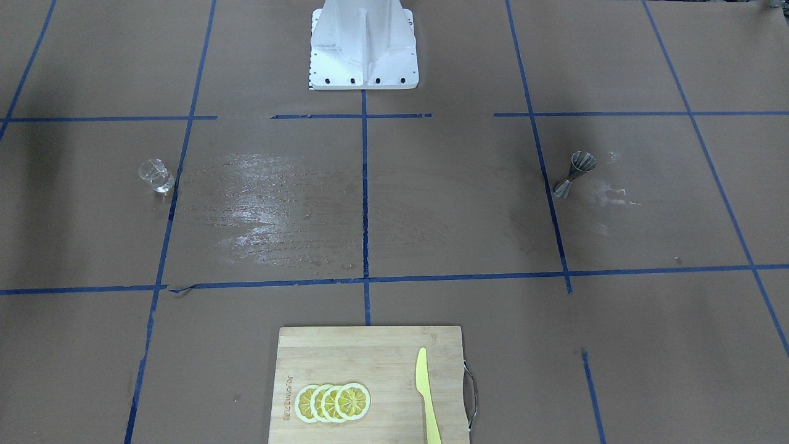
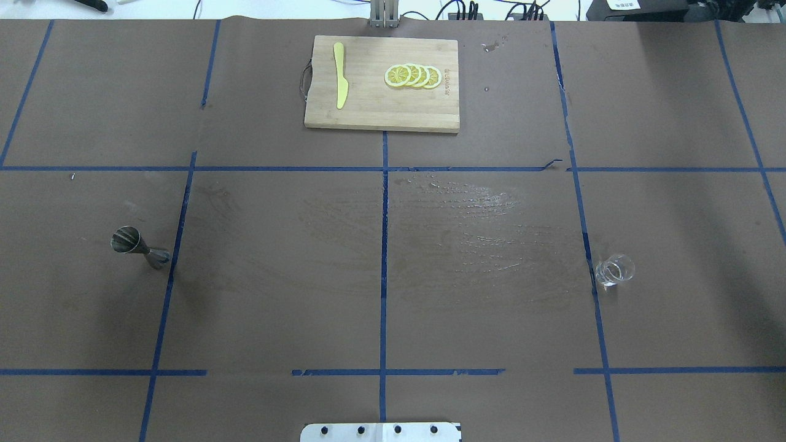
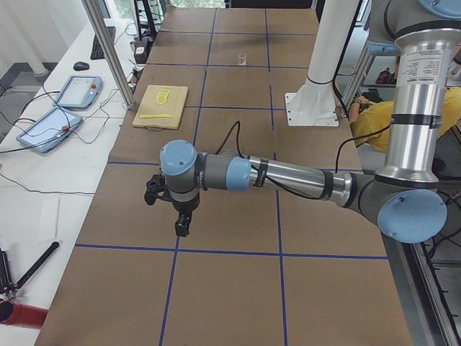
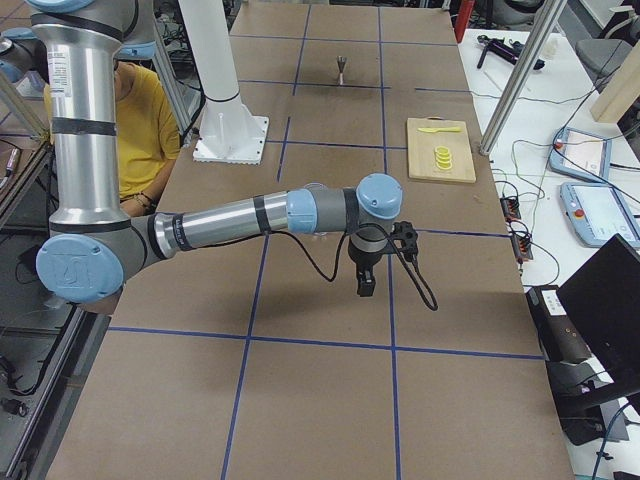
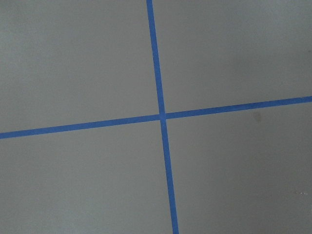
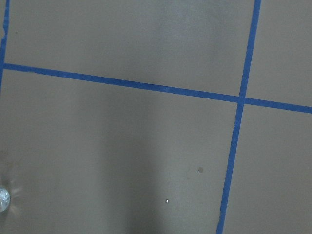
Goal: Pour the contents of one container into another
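Observation:
The clear glass beaker (image 1: 155, 176) stands alone on the brown table on the robot's right side, also in the overhead view (image 2: 614, 270) and far off in the exterior left view (image 3: 243, 59). The steel jigger (image 1: 574, 174) stands upright on the left side (image 2: 140, 244), small and distant in the exterior right view (image 4: 342, 68). My left gripper (image 3: 181, 225) hangs above bare table, far from both. My right gripper (image 4: 366, 285) also points down over bare table. Only the side views show them, so I cannot tell whether either is open or shut.
A wooden cutting board (image 2: 368, 116) at the far middle edge carries lemon slices (image 2: 412, 75) and a yellow knife (image 2: 340, 83). A wet, shiny patch (image 2: 485, 227) spreads beside the beaker. Blue tape lines grid the table. The white robot base (image 1: 363, 46) sits at the near edge.

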`<state>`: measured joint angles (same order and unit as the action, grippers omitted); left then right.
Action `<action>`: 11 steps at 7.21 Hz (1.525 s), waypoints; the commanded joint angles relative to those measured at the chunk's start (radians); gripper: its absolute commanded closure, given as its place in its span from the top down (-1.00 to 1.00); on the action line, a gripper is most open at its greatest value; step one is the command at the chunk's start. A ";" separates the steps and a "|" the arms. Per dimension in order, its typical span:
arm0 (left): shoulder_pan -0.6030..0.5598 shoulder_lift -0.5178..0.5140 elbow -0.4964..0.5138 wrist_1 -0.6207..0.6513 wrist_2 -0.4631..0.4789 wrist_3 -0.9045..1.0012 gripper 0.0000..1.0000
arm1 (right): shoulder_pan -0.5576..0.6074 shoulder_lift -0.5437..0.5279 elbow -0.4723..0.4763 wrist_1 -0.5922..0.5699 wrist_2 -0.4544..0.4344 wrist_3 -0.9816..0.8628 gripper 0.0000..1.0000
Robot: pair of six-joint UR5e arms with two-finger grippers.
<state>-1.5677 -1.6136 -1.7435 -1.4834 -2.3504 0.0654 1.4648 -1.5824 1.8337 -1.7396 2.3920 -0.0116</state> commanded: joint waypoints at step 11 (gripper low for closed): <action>0.052 0.041 -0.028 -0.064 -0.012 0.007 1.00 | -0.047 -0.027 0.035 0.011 0.004 0.002 1.00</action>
<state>-1.5299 -1.5664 -1.7784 -1.5098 -2.3614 0.0740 1.4207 -1.6099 1.8684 -1.7288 2.3949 -0.0096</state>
